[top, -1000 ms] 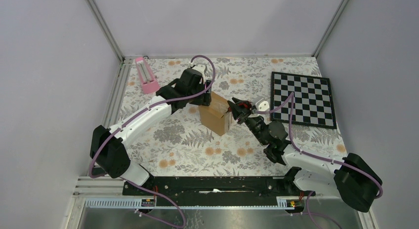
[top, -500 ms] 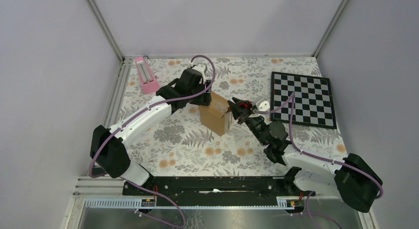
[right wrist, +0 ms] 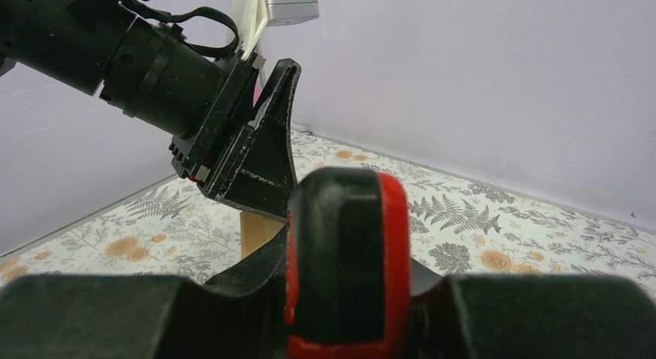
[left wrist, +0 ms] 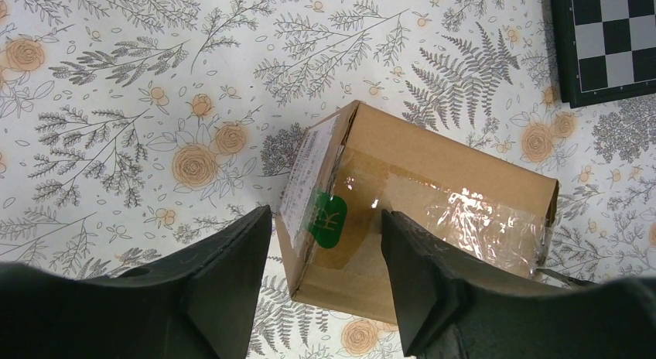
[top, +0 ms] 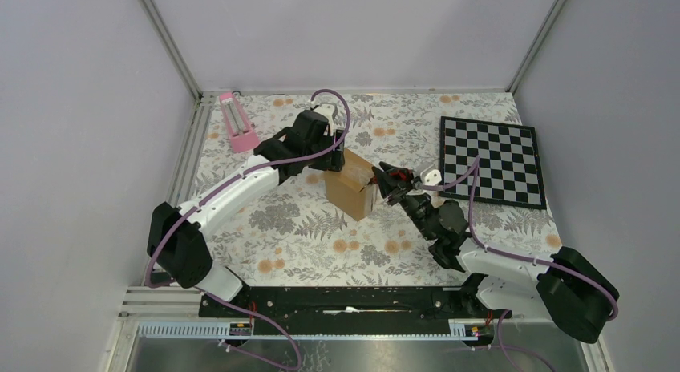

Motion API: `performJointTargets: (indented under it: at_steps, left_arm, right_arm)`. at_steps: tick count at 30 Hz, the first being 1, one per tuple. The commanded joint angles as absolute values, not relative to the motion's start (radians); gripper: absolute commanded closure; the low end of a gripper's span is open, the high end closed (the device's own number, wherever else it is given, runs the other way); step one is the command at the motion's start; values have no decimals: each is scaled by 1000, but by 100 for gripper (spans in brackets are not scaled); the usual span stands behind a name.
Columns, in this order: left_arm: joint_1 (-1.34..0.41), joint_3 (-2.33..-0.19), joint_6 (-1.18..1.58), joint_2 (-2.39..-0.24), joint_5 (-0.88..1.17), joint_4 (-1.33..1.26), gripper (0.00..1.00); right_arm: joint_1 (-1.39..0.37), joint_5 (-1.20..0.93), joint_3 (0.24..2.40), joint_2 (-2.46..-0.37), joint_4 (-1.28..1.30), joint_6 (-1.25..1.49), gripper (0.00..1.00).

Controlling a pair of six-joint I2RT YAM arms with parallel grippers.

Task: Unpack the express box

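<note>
"What has the left gripper got hold of?"

"Nothing I'd swear to. Its fingers stand roughly halfway apart over the label end of the express box. One is just beside the side with the white shipping label, the other over the taped top. I can't tell whether either presses on the cardboard."

"And the right gripper?"

"At the opposite end of the box, its tip right by the upper edge. From above the jaws are a dark clump with a bit of red. Its own camera is partly blocked by a black-and-red piece close to the lens. I can't say whether that is something held or part of a finger."

"Where's the box itself?"

"On the floral tablecloth, between the two grippers, closed. There's shiny clear tape along the top and a green sticker at the label's corner. From the right wrist only a sliver of cardboard shows."

"Anything else about?"

"A chessboard beyond the box's right end, partly crossed by a purple cable. A pink metronome-like object sits well off past the box's label end."
</note>
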State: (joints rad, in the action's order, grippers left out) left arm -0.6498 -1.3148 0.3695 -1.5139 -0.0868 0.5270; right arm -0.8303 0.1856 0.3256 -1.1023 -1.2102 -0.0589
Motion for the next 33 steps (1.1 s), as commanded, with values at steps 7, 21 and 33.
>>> performJointTargets:
  at_steps: [7, 21, 33]
  left_arm:
    - [-635, -1296, 335, -1563, -87, 591, 40]
    - [-604, -1281, 369, -1645, -126, 617, 42]
    - [-568, -1267, 361, -1723, -148, 626, 49]
  right_arm:
    - [-838, 196, 253, -1102, -1240, -112, 100]
    - [-847, 234, 227, -1161, -1184, -129, 100]
    - [-862, 266, 305, -1041, -1019, -171, 100]
